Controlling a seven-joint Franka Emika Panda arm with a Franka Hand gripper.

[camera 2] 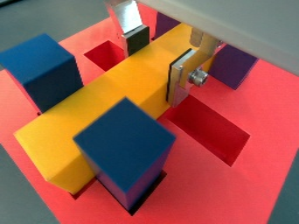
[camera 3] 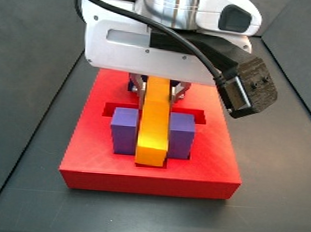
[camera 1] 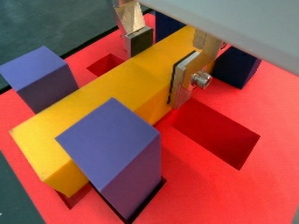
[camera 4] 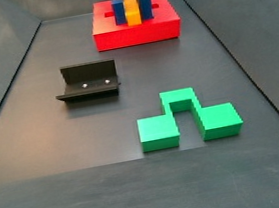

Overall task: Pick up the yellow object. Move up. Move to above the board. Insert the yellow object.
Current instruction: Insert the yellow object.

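The yellow object (camera 1: 105, 105) (camera 2: 100, 109) is a long bar lying across the red board (camera 1: 233, 201) (camera 2: 228, 188), between upright posts (camera 1: 111, 153) (camera 2: 122, 149). In both wrist views my gripper (camera 1: 160, 61) (camera 2: 158, 59) straddles the bar near its far half. One silver finger (camera 1: 184, 80) lies flat against its side and the other pad (camera 1: 139, 41) meets its opposite edge. In a side view the bar (camera 3: 154, 123) sits between two purple posts (camera 3: 125, 129), with the gripper's body directly above its rear end. The fingertips are visible there.
The dark fixture (camera 4: 88, 82) stands on the floor to the left, well in front of the board (camera 4: 137, 33). A green notched block (camera 4: 186, 118) lies nearer the front. Open recessed slots (camera 1: 216, 136) show in the board beside the bar.
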